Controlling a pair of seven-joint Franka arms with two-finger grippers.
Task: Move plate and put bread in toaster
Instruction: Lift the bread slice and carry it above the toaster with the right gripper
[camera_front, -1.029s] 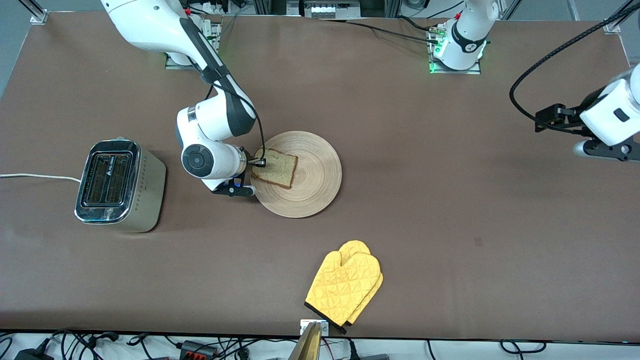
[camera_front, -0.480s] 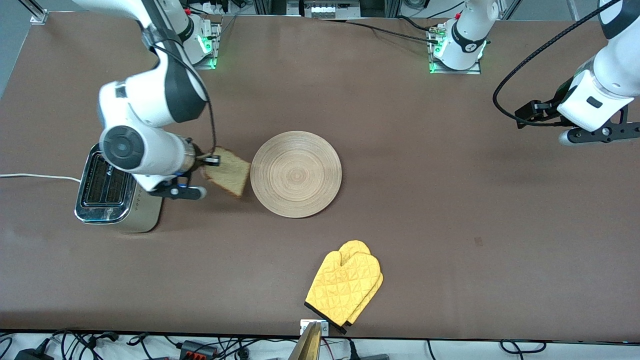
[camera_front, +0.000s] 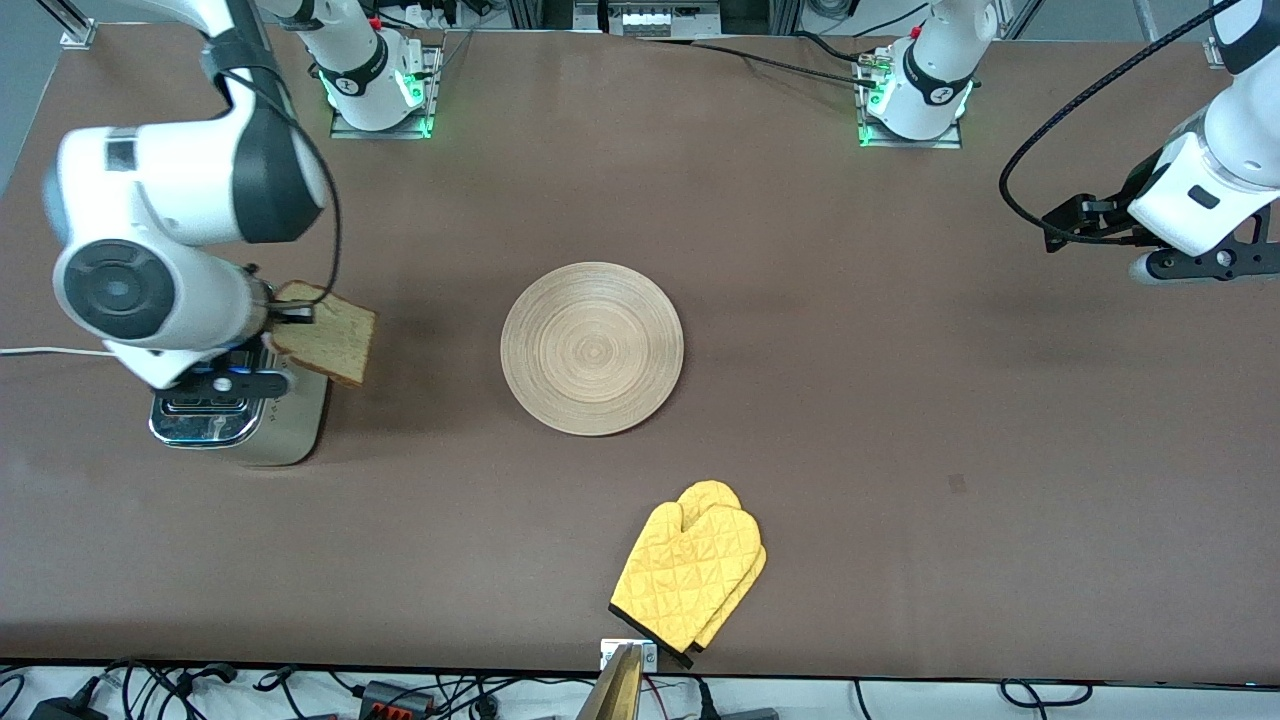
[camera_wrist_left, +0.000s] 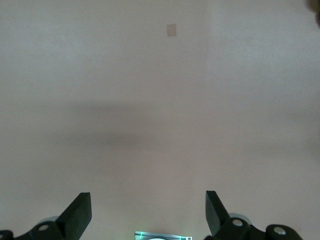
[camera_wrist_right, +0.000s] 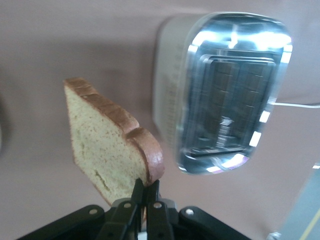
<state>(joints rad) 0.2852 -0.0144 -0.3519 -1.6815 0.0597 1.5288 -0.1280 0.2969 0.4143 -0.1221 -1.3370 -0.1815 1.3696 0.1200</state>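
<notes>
My right gripper (camera_front: 288, 314) is shut on the edge of the bread (camera_front: 326, 346), a light-brown slice with a darker crust, and holds it in the air over the toaster's side that faces the plate. In the right wrist view the bread (camera_wrist_right: 107, 140) hangs from the gripper (camera_wrist_right: 146, 187) beside the toaster (camera_wrist_right: 227, 92), whose chrome top and two dark slots show. The toaster (camera_front: 290, 425) is mostly hidden under my right arm in the front view. The round light-wood plate (camera_front: 592, 347) lies bare at mid-table. My left gripper (camera_wrist_left: 148, 212) is open and empty, held high over the table's left-arm end (camera_front: 1190, 262).
A yellow oven mitt (camera_front: 690, 572) lies near the table's front edge, nearer the camera than the plate. The toaster's white cord (camera_front: 50, 351) runs off toward the right arm's end of the table. A small patch (camera_front: 957, 484) marks the brown table.
My right gripper lifted the bread off the plate and carried it to the toaster, rising as it went. The plate stayed put. My left arm shifted slightly at its end of the table.
</notes>
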